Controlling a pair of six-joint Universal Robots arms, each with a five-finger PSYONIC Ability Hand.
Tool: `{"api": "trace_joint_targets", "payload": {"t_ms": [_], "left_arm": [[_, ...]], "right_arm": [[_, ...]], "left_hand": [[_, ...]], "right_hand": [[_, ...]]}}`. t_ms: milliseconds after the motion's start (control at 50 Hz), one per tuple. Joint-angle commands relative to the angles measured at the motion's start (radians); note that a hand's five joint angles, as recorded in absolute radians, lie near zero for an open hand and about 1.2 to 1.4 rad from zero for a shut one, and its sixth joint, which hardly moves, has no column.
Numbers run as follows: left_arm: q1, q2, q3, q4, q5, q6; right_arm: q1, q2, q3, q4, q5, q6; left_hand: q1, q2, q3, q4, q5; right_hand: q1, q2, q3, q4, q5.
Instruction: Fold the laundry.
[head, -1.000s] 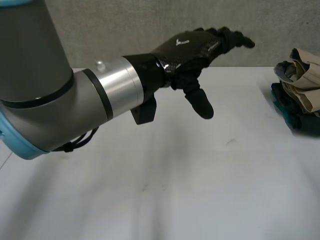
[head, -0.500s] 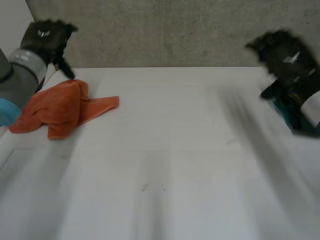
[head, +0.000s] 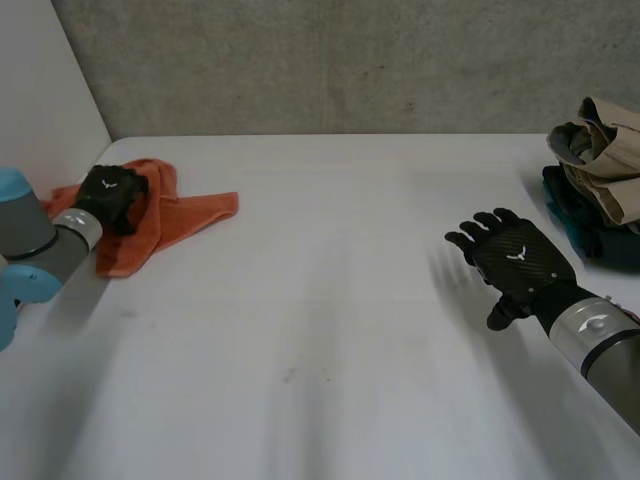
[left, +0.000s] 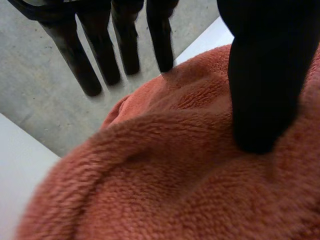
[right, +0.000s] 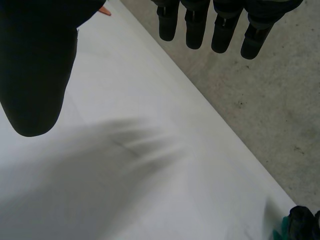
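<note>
Left wrist view: left hand (left: 260, 75), fingers (left: 125, 45) straight, thumb on orange towel (left: 165, 175).

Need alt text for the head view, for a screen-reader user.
The robot's left hand rests on a crumpled orange towel at the far left of the white table; its right hand is open, fingers spread, above bare table at the right. A pile of beige and teal clothes sits at the far right edge.
</note>
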Motion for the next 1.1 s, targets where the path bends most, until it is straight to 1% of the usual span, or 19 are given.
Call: {"api": "trace_joint_targets", "payload": {"t_ms": [20,60,120,160,180,220,240,300,320,420,460,480,560,640,720,820,900,1020,1100], "left_arm": [[-0.028,0.005,0.027,-0.005,-0.012,-0.048],[-0.056,0.074,-0.022,-0.013,-0.047,-0.049],[-0.123,0.281,-0.182,-0.014,-0.079,-0.112],[-0.175,0.412,-0.271,-0.014,-0.078,-0.21],[-0.218,0.502,-0.33,-0.011,-0.079,-0.3],[-0.258,0.588,-0.381,-0.01,-0.079,-0.394],[-0.295,0.664,-0.429,-0.008,-0.082,-0.485],[-0.339,0.772,-0.49,-0.002,-0.079,-0.604],[-0.353,0.824,-0.519,0.004,-0.082,-0.679],[-0.408,0.878,-0.581,0.024,-0.079,-0.822],[-0.447,0.872,-0.589,0.029,-0.079,-0.848],[-0.497,0.857,-0.593,0.029,-0.087,-0.863],[-0.609,0.755,-0.598,0.021,-0.092,-0.862],[-0.643,0.678,-0.628,0.015,-0.133,-0.865],[-0.657,0.651,-0.682,0.01,-0.139,-0.853],[-0.662,0.685,-0.759,0.012,-0.13,-0.821],[-0.646,0.777,-0.817,0.018,-0.145,-0.772],[-0.605,0.887,-0.917,0.019,-0.147,-0.68],[-0.614,0.932,-0.958,0.039,-0.145,-0.586]], "right_arm": [[-0.014,-0.001,0.015,0.0,0.002,0.002],[-0.014,-0.006,0.019,-0.001,0.002,0.002],[-0.014,-0.015,0.018,-0.001,0.004,0.004],[-0.014,-0.021,0.016,-0.006,0.007,0.005],[-0.014,-0.024,0.015,-0.007,0.017,0.007],[-0.014,-0.027,0.015,-0.007,0.037,0.007],[-0.014,-0.027,0.015,-0.007,0.045,0.008],[-0.014,-0.029,0.015,-0.009,0.073,0.008],[-0.014,-0.03,0.015,-0.009,0.076,0.008],[-0.021,-0.055,0.016,-0.009,0.083,0.01],[-0.031,-0.064,0.016,-0.009,0.085,0.01],[-0.034,-0.067,0.016,-0.009,0.085,0.01],[-0.043,-0.072,0.016,-0.009,0.085,0.022],[-0.048,-0.07,0.015,-0.007,0.088,0.065],[-0.055,-0.07,0.005,-0.001,0.094,0.111],[-0.064,-0.073,-0.01,0.008,0.14,0.177],[-0.064,-0.104,-0.045,0.1,0.163,0.223],[-0.058,-0.115,-0.136,0.279,0.133,0.215],[-0.063,-0.11,-0.218,0.43,0.084,0.188]], "left_hand": [[0.828,0.882,0.884,0.879,0.88],[0.828,0.882,0.884,0.879,0.88],[0.828,0.882,0.884,0.879,0.88],[0.828,0.882,0.884,0.879,0.88],[0.828,0.882,0.884,0.879,0.88],[0.828,0.882,0.884,0.879,0.88],[0.828,0.882,0.884,0.879,0.88],[0.828,0.882,0.884,0.879,0.88],[0.828,0.882,0.884,0.879,0.88],[0.828,0.882,0.884,0.879,0.88],[0.828,0.882,0.884,0.879,0.88],[0.828,0.882,0.884,0.879,0.88],[0.828,0.882,0.884,0.879,0.88],[0.779,0.833,0.835,0.83,0.831],[0.061,0.115,0.117,0.112,0.114],[-0.029,0.025,0.027,0.022,0.024],[-0.067,-0.013,-0.011,-0.016,-0.015],[-0.12,-0.066,-0.064,-0.069,-0.067],[-0.123,-0.069,-0.067,-0.072,-0.07]], "right_hand": [[-0.065,-0.043,-0.038,-0.04,-0.044],[-0.065,-0.043,-0.038,-0.04,-0.044],[-0.065,-0.043,-0.038,-0.04,-0.044],[-0.065,-0.043,-0.038,-0.04,-0.044],[-0.065,-0.043,-0.038,-0.04,-0.044],[-0.065,-0.043,-0.038,-0.04,-0.044],[-0.065,-0.043,-0.038,-0.04,-0.044],[-0.065,-0.043,-0.038,-0.04,-0.044],[-0.065,-0.043,-0.038,-0.04,-0.044],[-0.065,-0.043,-0.038,-0.04,-0.044],[-0.065,-0.043,-0.038,-0.04,-0.044],[-0.065,-0.043,-0.038,-0.04,-0.044],[-0.065,-0.043,-0.038,-0.04,-0.044],[-0.065,-0.043,-0.038,-0.04,-0.044],[-0.065,-0.043,-0.038,-0.04,-0.044],[-0.065,-0.043,-0.038,-0.04,-0.044],[-0.065,-0.043,-0.038,-0.04,-0.044],[-0.065,-0.043,-0.038,-0.04,-0.044],[-0.065,-0.043,-0.038,-0.04,-0.044]]}}
